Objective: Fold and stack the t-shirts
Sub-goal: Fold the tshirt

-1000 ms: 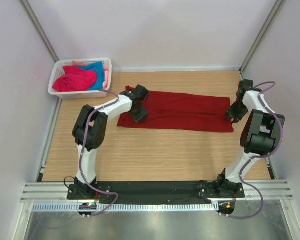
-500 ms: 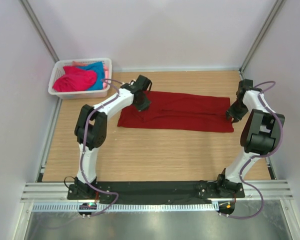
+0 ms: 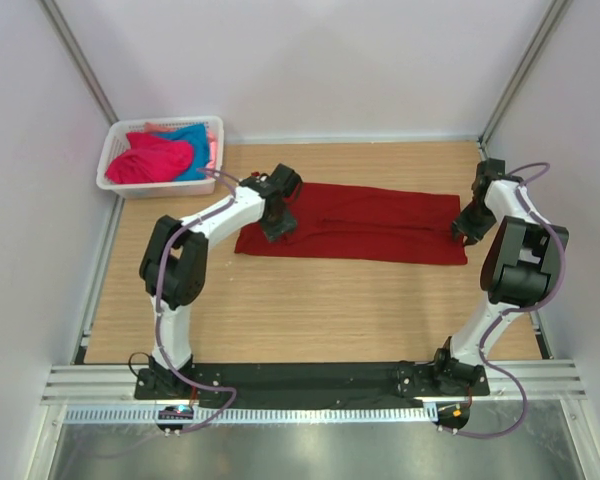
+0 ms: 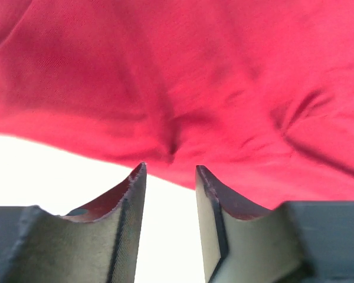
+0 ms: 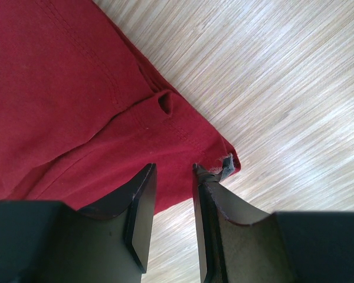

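Right of the white plastic lattice basket (image 3: 113, 166), where a bright pink shirt (image 3: 148, 160) and a turquoise shirt (image 3: 192, 140) wait unfolded, the dark red cloth t-shirt (image 3: 365, 226) lies as a seemingly half-folded strip, with the left gripper (image 4: 170, 171) and right gripper (image 5: 174, 171) slightly parted and empty at its ends.

Work cell: wood-grain table (image 3: 310, 310), pale walls (image 3: 310, 70), even light.
The table spreads under my left gripper (image 4: 170, 170) and right gripper (image 5: 173, 167); plain walls stand ahead and outboard of both; a white basket (image 3: 111, 166) sits ahead-left of the left gripper.
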Available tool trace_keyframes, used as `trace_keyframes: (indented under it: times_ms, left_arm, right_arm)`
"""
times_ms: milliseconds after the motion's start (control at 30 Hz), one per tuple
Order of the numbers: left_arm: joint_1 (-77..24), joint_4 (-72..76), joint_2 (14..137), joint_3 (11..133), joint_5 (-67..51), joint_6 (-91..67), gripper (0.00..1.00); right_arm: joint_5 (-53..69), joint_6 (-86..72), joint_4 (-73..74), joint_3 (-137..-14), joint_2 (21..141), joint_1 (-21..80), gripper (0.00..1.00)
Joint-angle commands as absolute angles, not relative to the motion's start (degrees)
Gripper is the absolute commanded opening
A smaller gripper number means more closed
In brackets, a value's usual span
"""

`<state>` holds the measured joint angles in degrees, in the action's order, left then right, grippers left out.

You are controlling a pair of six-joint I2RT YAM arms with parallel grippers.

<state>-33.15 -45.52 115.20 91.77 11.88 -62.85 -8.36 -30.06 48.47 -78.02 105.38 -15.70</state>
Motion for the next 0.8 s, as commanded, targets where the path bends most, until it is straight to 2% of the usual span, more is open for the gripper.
trace_keyframes:
  times_ms: [0, 233, 767]
  left_arm:
    - [-32.87, -42.10, 110.65, 88.51, 8.89, -71.62, 0.41]
    - [-31.91, -38.41, 112.32, 87.72, 8.53, -74.09, 0.42]
    - [-31.11, -34.64, 113.38, 83.15, 6.86, -76.64, 0.32]
  right_arm:
    - [-8.70, -29.44, 48.60, -79.80, 105.03, -15.64, 0.38]
    - [-8.88, -29.18, 48.78, -79.10, 103.71, -15.64, 0.38]
    - [-8.53, -29.27, 48.08, -78.66, 104.06, -15.64, 0.37]
